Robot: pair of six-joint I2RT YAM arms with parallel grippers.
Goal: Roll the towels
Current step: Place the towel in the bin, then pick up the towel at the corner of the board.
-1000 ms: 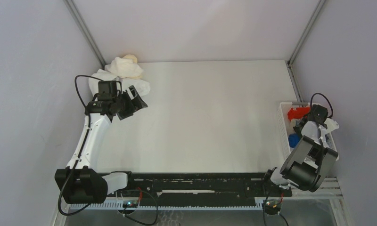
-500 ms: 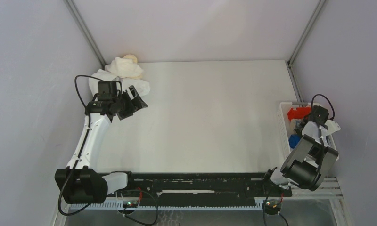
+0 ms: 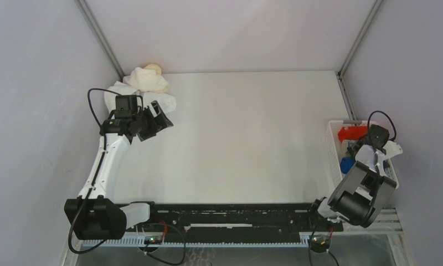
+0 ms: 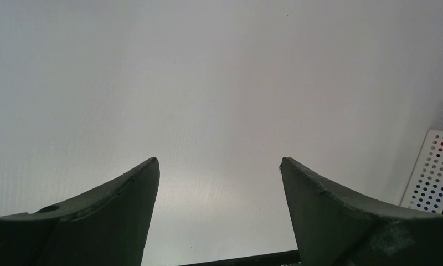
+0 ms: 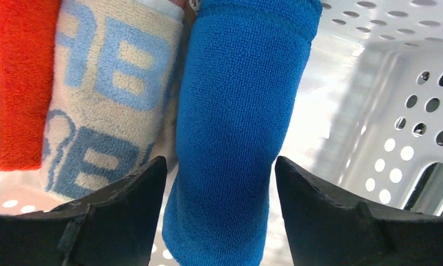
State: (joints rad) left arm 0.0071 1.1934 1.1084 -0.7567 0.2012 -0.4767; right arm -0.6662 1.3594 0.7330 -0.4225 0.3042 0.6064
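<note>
Landmark: I place everything against the white perforated basket [image 3: 334, 131], which sits at the right edge of the counter [image 3: 247, 138].
Right claw [image 5: 219, 162]: reaches down inside the basket with its jaws apart, one on each side of the blue towel [image 5: 236, 111]. It clamps nothing.
Blue towel: lies in the basket as a tight roll, touching the patterned towel [image 5: 108, 94]. I judge it finished and put there for storage.
Patterned towel and red towel [image 5: 14, 83]: packed side by side in the same basket, the red one farthest from the blue. The close packing probably keeps the rolls from springing open.
Loose towels [image 3: 144, 88]: a crumpled white and cream heap at the far corner of the counter, well apart from the basket and not yet rolled.
Left claw [image 4: 219, 163]: hangs just beside that heap with its jaws apart and empty, facing across bare counter toward the basket. I read this as waiting to take the next cloth.
Open counter between heap and basket: my likely rolling space.
Progress: I judge three rolls stored and the heap left to do.
</note>
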